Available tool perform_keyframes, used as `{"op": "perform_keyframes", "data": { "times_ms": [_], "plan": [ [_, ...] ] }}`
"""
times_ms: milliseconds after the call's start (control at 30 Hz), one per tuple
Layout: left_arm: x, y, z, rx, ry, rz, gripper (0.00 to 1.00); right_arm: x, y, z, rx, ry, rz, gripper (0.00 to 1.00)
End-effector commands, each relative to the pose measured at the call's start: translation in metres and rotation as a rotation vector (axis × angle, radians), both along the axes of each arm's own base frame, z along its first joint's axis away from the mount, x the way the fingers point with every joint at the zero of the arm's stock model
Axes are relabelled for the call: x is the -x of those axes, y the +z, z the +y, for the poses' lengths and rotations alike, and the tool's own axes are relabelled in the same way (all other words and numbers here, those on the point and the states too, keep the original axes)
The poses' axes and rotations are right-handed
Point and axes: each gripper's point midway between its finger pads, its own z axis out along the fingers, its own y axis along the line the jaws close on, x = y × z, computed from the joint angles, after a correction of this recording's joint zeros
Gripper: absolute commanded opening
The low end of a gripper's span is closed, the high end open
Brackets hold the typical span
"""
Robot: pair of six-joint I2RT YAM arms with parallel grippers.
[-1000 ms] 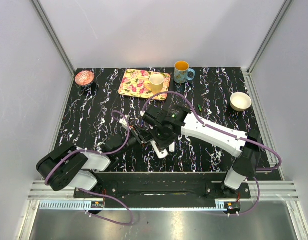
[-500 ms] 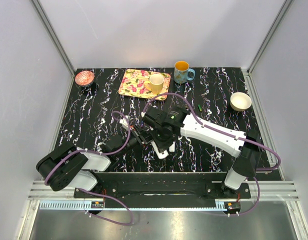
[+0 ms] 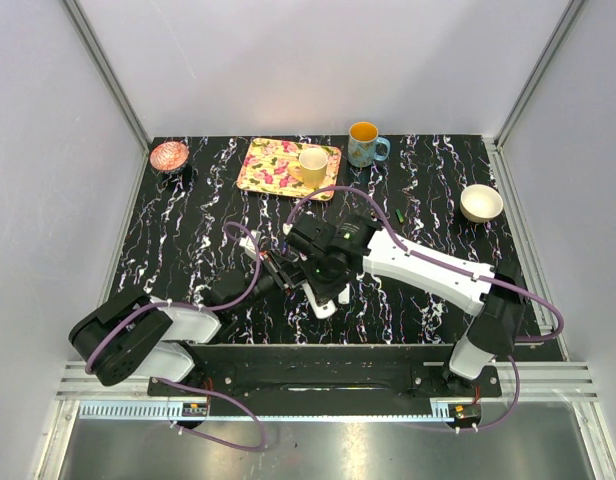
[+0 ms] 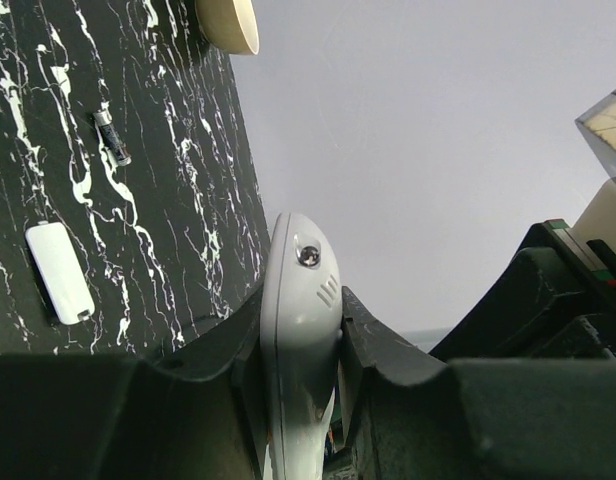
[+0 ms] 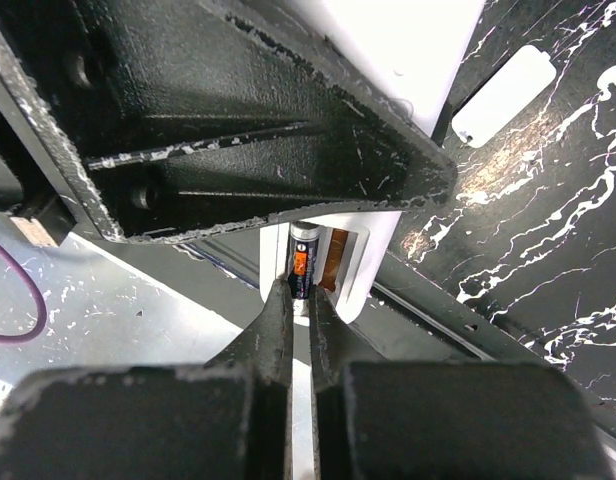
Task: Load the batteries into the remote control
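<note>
The remote control (image 4: 300, 340), a slim white bar, stands clamped between the jaws of my left gripper (image 4: 301, 305). In the top view the left gripper (image 3: 286, 268) holds the remote control (image 3: 321, 303) near the table's front edge. My right gripper (image 5: 299, 300) is shut, and its tips touch the near end of a dark, orange-marked battery (image 5: 300, 262) lying in the remote control's (image 5: 378, 245) open recess. Another dark battery (image 4: 112, 137) lies loose on the table, also seen in the top view as a battery (image 3: 399, 216) right of the right gripper (image 3: 318, 272).
A small white oblong cover (image 4: 60, 272) lies on the black marbled table beside the remote. At the back stand a floral tray (image 3: 273, 165) with a yellow cup (image 3: 312, 165), a blue mug (image 3: 364, 144), and a pink bowl (image 3: 169, 156). A white bowl (image 3: 481, 203) sits right.
The right wrist has hardly moved over the remote. The left arm has barely moved, and both grippers stay as they were.
</note>
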Motion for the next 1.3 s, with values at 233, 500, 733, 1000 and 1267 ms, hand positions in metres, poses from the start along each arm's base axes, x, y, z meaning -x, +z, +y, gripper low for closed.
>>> {"op": "perform_keyframes", "data": {
  "times_ms": [233,500,733,1000,1267],
  "plan": [
    [0.041,0.149,0.010,0.431,-0.092,-0.383,0.00,-0.027,0.026,0.033,-0.173,-0.056,-0.143,0.00],
    [0.035,0.147,0.013,0.427,-0.039,-0.385,0.00,-0.028,0.039,0.048,-0.262,-0.107,-0.131,0.00],
    [0.036,0.147,0.016,0.423,-0.024,-0.395,0.00,-0.033,0.041,0.050,-0.275,-0.140,-0.130,0.00],
    [0.036,0.145,0.018,0.401,0.001,-0.398,0.00,-0.038,0.041,0.053,-0.287,-0.173,-0.140,0.00],
    [0.030,0.138,0.020,0.368,0.035,-0.367,0.00,-0.041,0.041,0.055,-0.287,-0.182,-0.147,0.09]
  ]
}}
